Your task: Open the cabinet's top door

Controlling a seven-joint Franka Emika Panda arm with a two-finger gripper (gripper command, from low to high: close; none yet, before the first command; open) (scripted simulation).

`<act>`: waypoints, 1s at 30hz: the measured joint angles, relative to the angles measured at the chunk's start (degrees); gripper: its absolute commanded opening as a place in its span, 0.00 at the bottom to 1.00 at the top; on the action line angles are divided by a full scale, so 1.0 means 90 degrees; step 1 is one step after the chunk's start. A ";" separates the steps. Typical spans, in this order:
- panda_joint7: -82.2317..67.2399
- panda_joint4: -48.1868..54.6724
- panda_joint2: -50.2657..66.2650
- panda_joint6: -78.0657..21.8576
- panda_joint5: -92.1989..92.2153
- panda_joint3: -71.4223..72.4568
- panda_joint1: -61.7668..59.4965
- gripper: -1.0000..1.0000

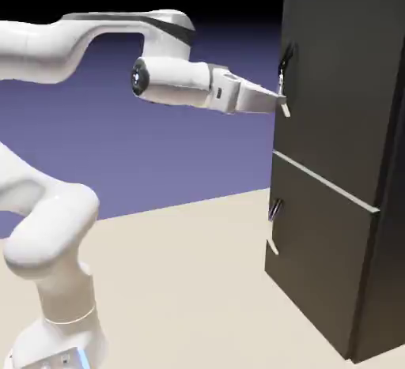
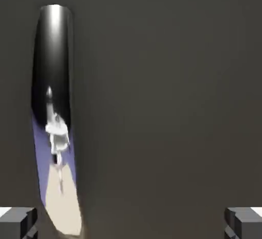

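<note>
The tall dark grey cabinet (image 1: 391, 162) stands at the exterior view's right. Its top door (image 1: 340, 75) is a large flat panel that looks flush with the cabinet front, with a slim curved handle (image 1: 286, 63) near its left edge. My gripper (image 1: 282, 100) reaches horizontally to the lower end of that handle, right at the door face. In the hand view the shiny curved handle (image 2: 53, 120) runs down the left side, just inside the left fingertip (image 2: 18, 222). The jaws of the gripper (image 2: 131, 225) stand wide open, with the handle and the dark door panel (image 2: 164, 105) between them.
Below the top door is a shorter lower door (image 1: 316, 265) with its own small handle (image 1: 274, 216). The beige table (image 1: 182, 280) stretches in front of the cabinet. The arm's white base (image 1: 55, 312) rises at the lower left.
</note>
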 measured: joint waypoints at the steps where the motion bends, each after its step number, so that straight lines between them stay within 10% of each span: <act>1: -0.0213 0.0043 -0.0035 -0.0011 0.0277 0.0079 -0.0078 0.50; 16: -0.2515 0.1098 0.0146 -0.0334 0.3276 0.1466 -0.1745 0.50; 17: -0.2563 0.1232 0.0255 -0.0379 0.3340 0.1594 -0.1935 0.00; 30: -0.1576 -0.0539 -0.0432 -0.1898 0.0887 -0.0861 0.0377 0.00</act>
